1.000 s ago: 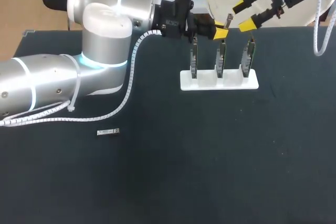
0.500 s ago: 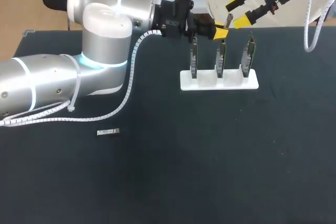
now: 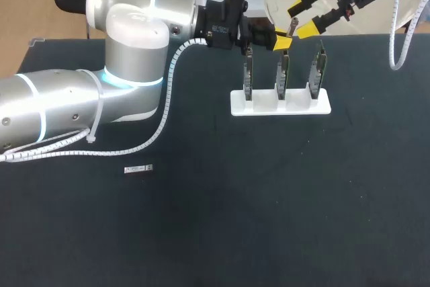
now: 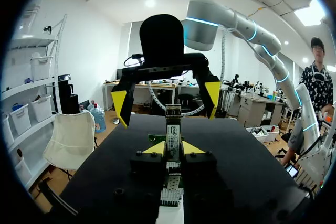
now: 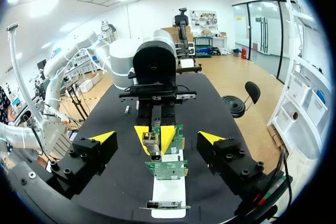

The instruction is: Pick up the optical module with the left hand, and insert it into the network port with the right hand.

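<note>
Dark table [image 3: 269, 199], with a white rack [image 3: 235, 107] of three upright circuit boards [image 3: 283, 75] at the far side. Your left gripper [image 3: 281, 40] is clamped on the optical module [image 4: 173, 129] just above the middle one. Your right gripper [image 3: 301, 18] hangs wide open just to its right (a small metal piece [image 3: 138, 169] lies near left).

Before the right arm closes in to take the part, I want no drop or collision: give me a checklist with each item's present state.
1. Left gripper shut on the optical module: ok.
2. Right gripper open wide: ok.
3. Right gripper facing the optical module, apart from it: ok.
4. Module end sticking out past the left gripper, free to grasp: ok.
5. Three boards upright in the white stand: ok.
6. Where on the boards the module goes in: cannot tell.
</note>
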